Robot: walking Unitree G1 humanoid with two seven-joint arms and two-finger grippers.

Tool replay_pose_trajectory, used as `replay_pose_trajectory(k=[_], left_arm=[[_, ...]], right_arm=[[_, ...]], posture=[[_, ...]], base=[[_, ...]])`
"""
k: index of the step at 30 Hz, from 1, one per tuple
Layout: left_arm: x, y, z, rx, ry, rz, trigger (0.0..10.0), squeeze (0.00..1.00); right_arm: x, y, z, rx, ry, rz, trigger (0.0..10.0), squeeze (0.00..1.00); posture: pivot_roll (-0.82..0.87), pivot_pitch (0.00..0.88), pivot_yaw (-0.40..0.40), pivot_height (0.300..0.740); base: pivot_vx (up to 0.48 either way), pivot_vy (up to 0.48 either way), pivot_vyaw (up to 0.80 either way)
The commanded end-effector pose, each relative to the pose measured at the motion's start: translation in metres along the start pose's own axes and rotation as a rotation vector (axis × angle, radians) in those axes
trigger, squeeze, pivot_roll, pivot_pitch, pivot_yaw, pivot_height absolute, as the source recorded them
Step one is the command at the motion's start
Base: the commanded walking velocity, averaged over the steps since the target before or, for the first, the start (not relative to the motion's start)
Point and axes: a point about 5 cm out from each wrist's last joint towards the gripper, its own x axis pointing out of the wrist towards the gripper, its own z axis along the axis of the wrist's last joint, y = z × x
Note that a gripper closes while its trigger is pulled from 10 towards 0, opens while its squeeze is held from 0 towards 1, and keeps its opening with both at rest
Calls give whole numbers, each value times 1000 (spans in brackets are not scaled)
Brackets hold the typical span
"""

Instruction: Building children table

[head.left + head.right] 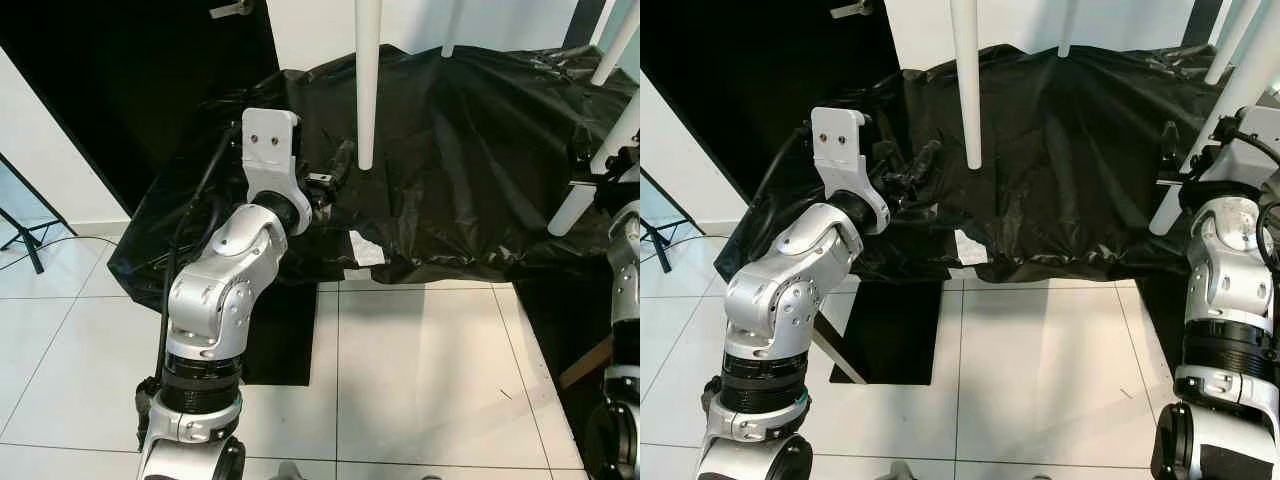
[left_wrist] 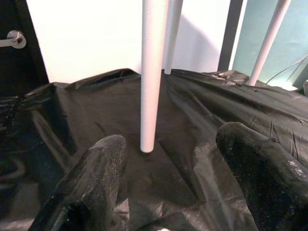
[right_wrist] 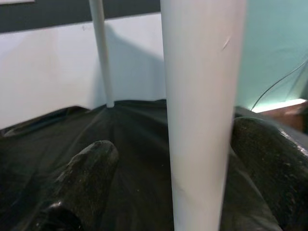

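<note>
A black plastic sheet (image 1: 470,150) covers the upturned tabletop, and white table legs stand up out of it. Four legs can be counted in the left eye view: one near leg (image 1: 367,80) at the sheet's front left, one far leg (image 1: 454,28) behind it, and two on the sheet's right side, a far right leg (image 1: 620,40) and a near right leg (image 1: 600,165) that leans.

The left hand (image 2: 166,185) hovers just in front of the near leg, above the sheet's front left part, with its two black fingers (image 2: 91,178) spread apart and nothing between them. In the left wrist view the leg's foot stands on the sheet beyond the gap between the fingers, not touching either one.

The right hand (image 3: 168,187) is at the near right leg, at the sheet's right edge. Its fingers are apart, one on each side of the white leg, which runs up between them; whether either finger touches the leg cannot be told.

One small white patch (image 1: 366,248) shows on the sheet's front fold, below the near leg. White floor tiles (image 1: 420,370) lie in front of the sheet.
</note>
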Motion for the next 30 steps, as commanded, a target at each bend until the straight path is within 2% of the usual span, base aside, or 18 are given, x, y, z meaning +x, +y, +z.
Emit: replay_pose_trajectory(k=[1, 6, 10, 14, 18, 21, 25, 27, 28, 30], left_arm=[[-4, -2, -2, 17, 14, -36, 10000, 0], [-9, -3, -7, 36, 29, -62, 10000, 0], [-12, 2, -12, 56, 52, -62, 10000, 0], [-18, 12, -21, 76, 83, -45, 10000, 0], [-22, 19, -27, 89, 104, -24, 10000, 0], [-30, 29, -45, 106, 146, 21, 10000, 0], [-31, 31, -48, 120, 153, 30, 10000, 0], [-34, 34, -55, 118, 171, 46, 10000, 0], [-41, 42, -69, 110, 193, 96, 10000, 0], [-41, 42, -69, 110, 193, 96, 10000, 0]], right_arm=[[-7, 0, 0, -5, 13, -35, 10000, 0], [-26, -4, -7, -32, 19, -153, 10000, 0], [-40, 5, -10, -33, 18, -166, 10000, 0], [-60, 32, -22, 13, 89, -65, 10000, 0], [-68, 44, -29, 49, 124, -8, 10000, 0], [-79, 62, -43, 73, 159, 91, 10000, 0], [-80, 65, -45, 75, 164, 108, 10000, 0], [-83, 70, -50, 80, 175, 133, 10000, 0], [-90, 79, -63, 72, 190, 189, 10000, 0], [-90, 79, -63, 72, 190, 189, 10000, 0]], posture=[[-47, 0, 47, 740], [-45, 0, 47, 740], [-44, 0, 49, 740], [-40, 0, 48, 740], [-37, 0, 47, 740], [-25, 0, 38, 740], [-25, 0, 38, 740], [-16, 0, 33, 740], [2, 0, 20, 740], [2, 0, 20, 740]], base=[[0, 0, 0], [0, 0, 0], [0, 0, 0], [0, 0, 0], [0, 0, 0], [0, 0, 0], [0, 0, 0], [0, 0, 0], [0, 0, 0], [0, 0, 0]])
